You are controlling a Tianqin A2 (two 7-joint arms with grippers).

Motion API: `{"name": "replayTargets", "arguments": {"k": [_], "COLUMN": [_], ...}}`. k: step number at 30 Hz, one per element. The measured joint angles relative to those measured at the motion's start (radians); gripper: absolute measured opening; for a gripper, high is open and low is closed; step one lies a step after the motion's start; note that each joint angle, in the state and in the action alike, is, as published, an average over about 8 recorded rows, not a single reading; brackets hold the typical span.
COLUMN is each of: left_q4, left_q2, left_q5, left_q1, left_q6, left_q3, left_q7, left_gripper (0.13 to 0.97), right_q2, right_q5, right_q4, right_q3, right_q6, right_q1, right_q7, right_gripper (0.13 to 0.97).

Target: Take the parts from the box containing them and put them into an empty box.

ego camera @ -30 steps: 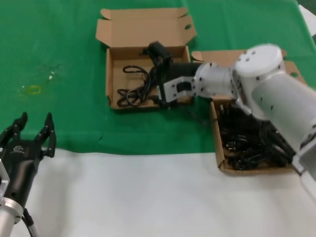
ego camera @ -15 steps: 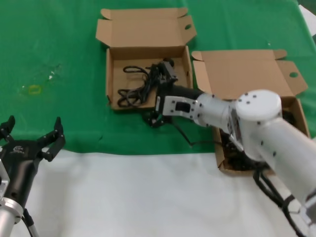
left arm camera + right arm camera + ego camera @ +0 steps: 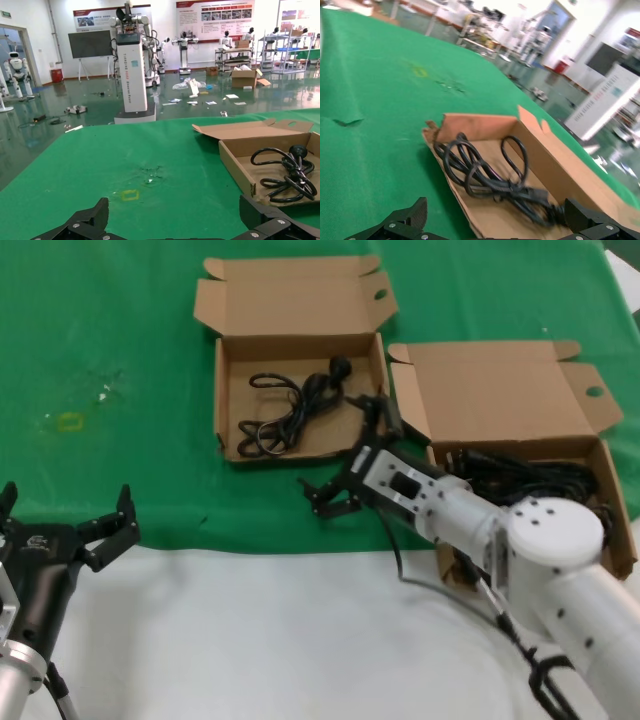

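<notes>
One coiled cord (image 3: 292, 412) is lying in the short-lidded box (image 3: 228, 405) near the table's far edge. More cords (image 3: 520, 480) are filling the big-lidded box (image 3: 490, 390) beside it. The right gripper (image 3: 345, 455) is hovering spread and empty between the boxes; the left gripper (image 3: 62, 515) is waiting, spread, near the front-left corner.

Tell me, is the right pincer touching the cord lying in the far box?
Apart. In the head view the open right pincer has one finger over the box's front-right corner, with cardboard floor showing between it and the cord.
</notes>
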Motion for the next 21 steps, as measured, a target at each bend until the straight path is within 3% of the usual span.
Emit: {"name": "replayTargets", "arguments": {"k": [10,21], "left_q4": [0.000,0.000], "left_q2": [0.000,0.000], "left_q5": [0.000,0.000], "left_q1": [0.000,0.000], "left_q6": [0.000,0.000], "left_q3": [0.000,0.000], "left_q7": [0.000,0.000], "left_gripper": [0.948,0.966], "right_q2": [0.040,0.084], "right_q5": [-0.018,-0.037], "right_q4": [0.200,0.419], "right_q3": [0.110,0.230], "right_q6": [0.085,0.179], "right_q1": [-0.182,-0.382], "right_q7": [0.177,0.372], "right_gripper": [0.966,0.966]}}
